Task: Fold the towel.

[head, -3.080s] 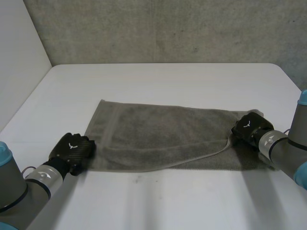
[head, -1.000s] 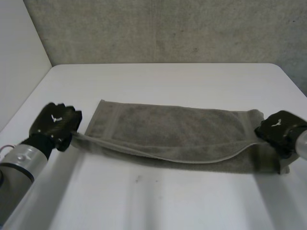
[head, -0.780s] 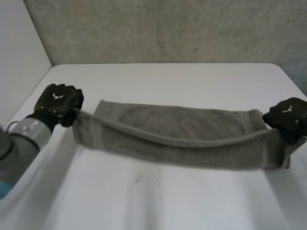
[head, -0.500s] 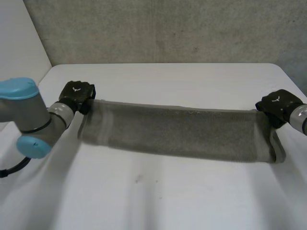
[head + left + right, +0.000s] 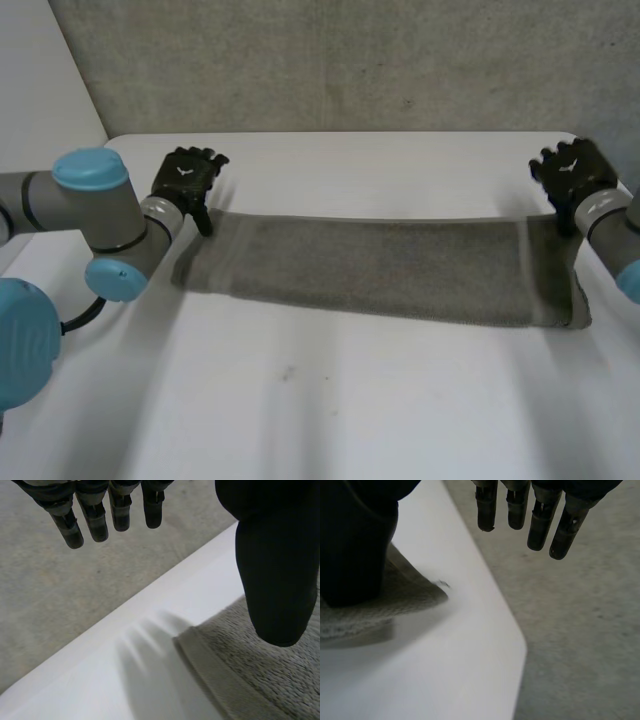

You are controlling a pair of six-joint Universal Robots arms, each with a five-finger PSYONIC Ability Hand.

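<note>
The grey towel [image 5: 380, 270] lies on the white table [image 5: 330, 410] as a long strip, folded in half lengthwise, its far right corner lifted at my right hand. My left hand [image 5: 187, 176] hovers open just past the strip's far left corner, fingers spread and touching nothing. In the left wrist view its fingers [image 5: 95, 520] are straight and the thumb [image 5: 275, 555] hangs above the towel's corner [image 5: 260, 675]. My right hand [image 5: 570, 170] is open too, raised beyond the far right corner. In the right wrist view its fingers [image 5: 540, 515] point past the table edge and the towel's corner [image 5: 395, 600] is lifted at the thumb [image 5: 355, 540].
A grey textured wall [image 5: 340, 60] stands right behind the table's far edge. A white side wall [image 5: 40, 120] rises at the left. The table's far right corner [image 5: 490, 645] is close under my right hand. Bare tabletop stretches in front of the towel.
Both hands carried the towel's near edge up and over to its far edge, doubling it. Then they opened and lifted away toward the wall, the right corner still rising with my right hand.
</note>
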